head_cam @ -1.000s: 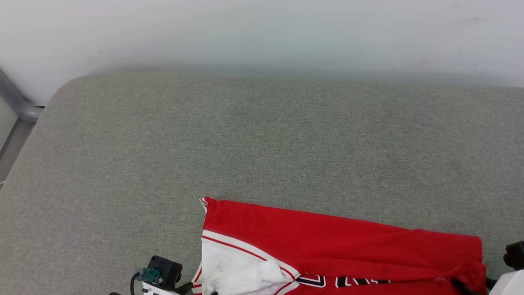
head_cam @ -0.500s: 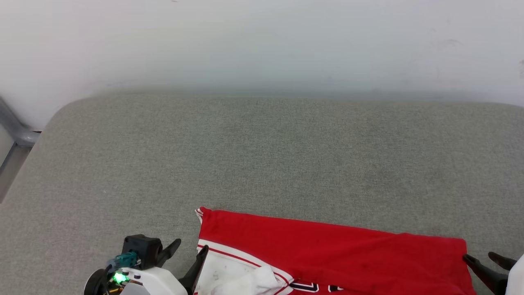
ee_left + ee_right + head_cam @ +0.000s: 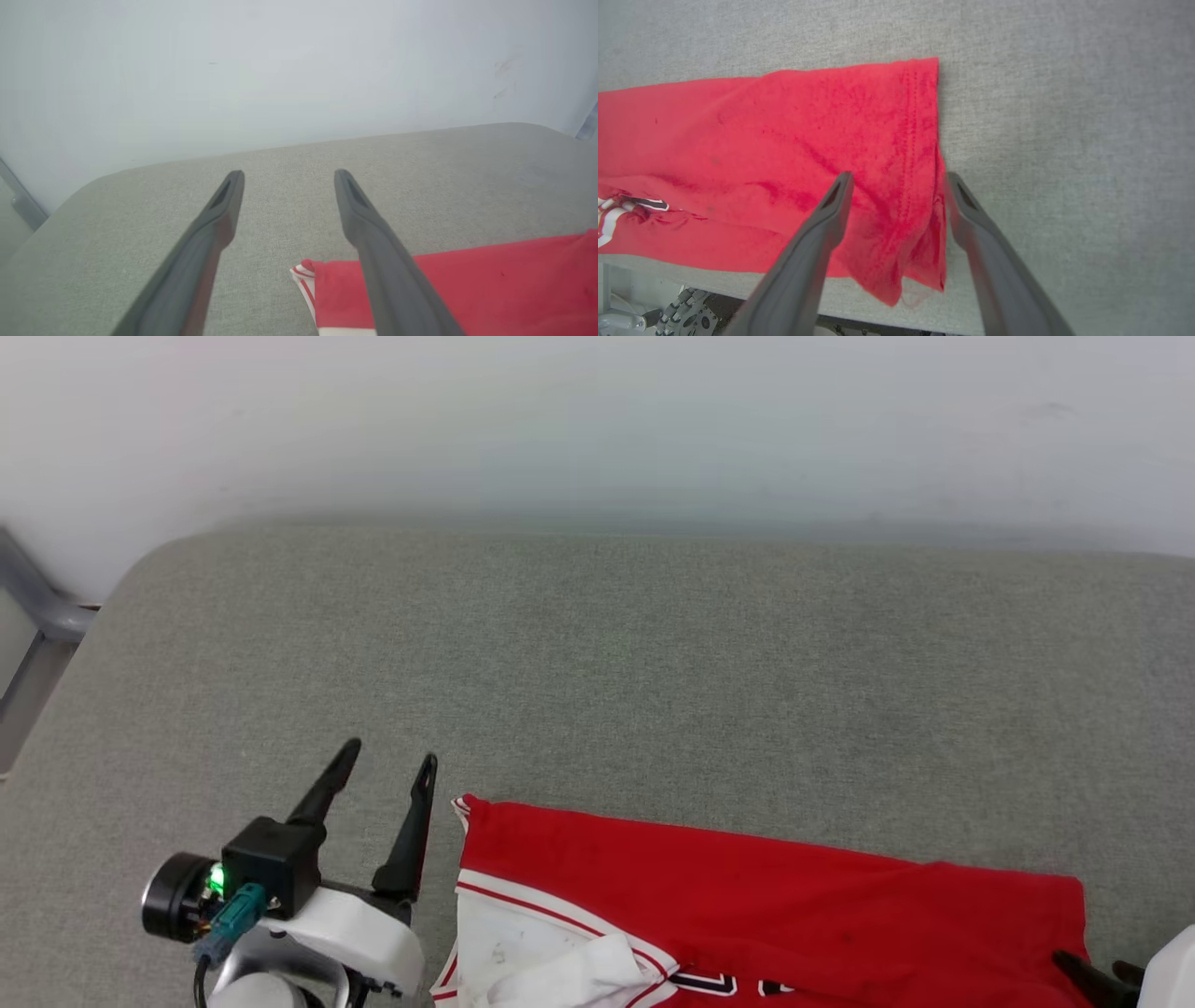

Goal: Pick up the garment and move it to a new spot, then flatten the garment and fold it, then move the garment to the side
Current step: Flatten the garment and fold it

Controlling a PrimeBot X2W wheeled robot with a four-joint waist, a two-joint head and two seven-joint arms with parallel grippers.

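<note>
Left wrist view: the left gripper (image 3: 288, 173) holds its two dark fingers (image 3: 205, 242) spread wide with nothing between them. They sit above bare grey cloth, and the right-hand finger crosses in front of the garment's (image 3: 490, 289) red cloth.

Right wrist view: the right gripper (image 3: 899, 175) also has its fingers (image 3: 817, 233) spread and grips nothing. One finger lies over the red cloth of the garment and the other over the bare worktop (image 3: 1064, 140) just past the garment's stitched hem (image 3: 920, 140). Whether either finger touches the cloth cannot be told.

Head view: the garment is a red jersey lying flat with its long axis running left to right, near the front edge of the worktop. A white sleeve (image 3: 541, 952) with red-and-white trim is folded onto its left end. Black, white-outlined lettering (image 3: 719, 980) shows along its near side, cut by the picture's lower edge. The left gripper is just beside the garment's left end and the right gripper is at its right end. Open worktop stretches beyond the garment to a pale wall (image 3: 597, 420). A grey metal bar (image 3: 37, 597) stands well to the garment's left, past the worktop's rounded corner.
</note>
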